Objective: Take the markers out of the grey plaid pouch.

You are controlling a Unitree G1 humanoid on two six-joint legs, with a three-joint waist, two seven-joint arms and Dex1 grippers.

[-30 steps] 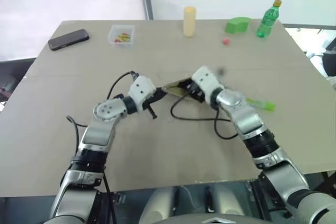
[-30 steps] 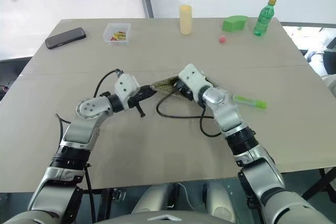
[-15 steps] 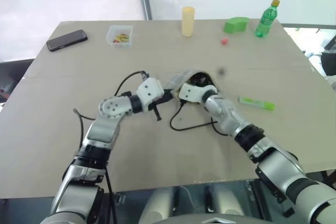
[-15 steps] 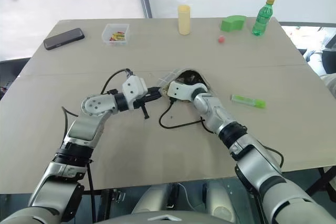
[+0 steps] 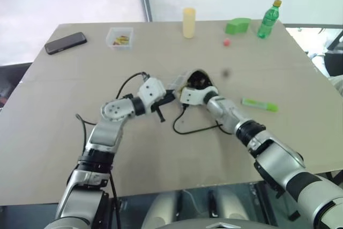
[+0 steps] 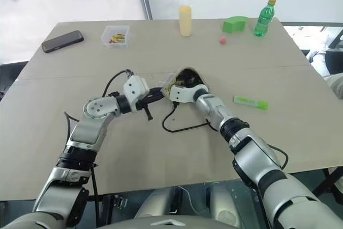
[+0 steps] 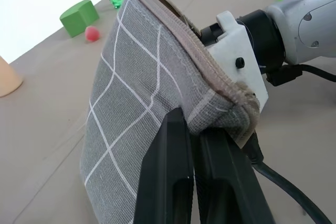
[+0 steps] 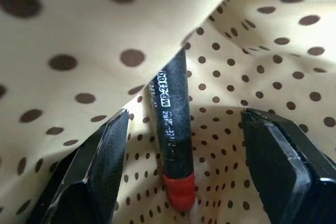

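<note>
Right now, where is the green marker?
The green marker lies flat on the table, out of the pouch, on the robot's right, just beyond the right arm's forearm.

Silver-grey jointed arms point(image 5: 110, 127), black cables, black-fingered end effectors.

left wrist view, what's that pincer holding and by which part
The left pincer is shut on the grey plaid fabric pouch, pinching its zip-edge corner. The right pincer, inside the pouch, holds nothing yet.
</note>
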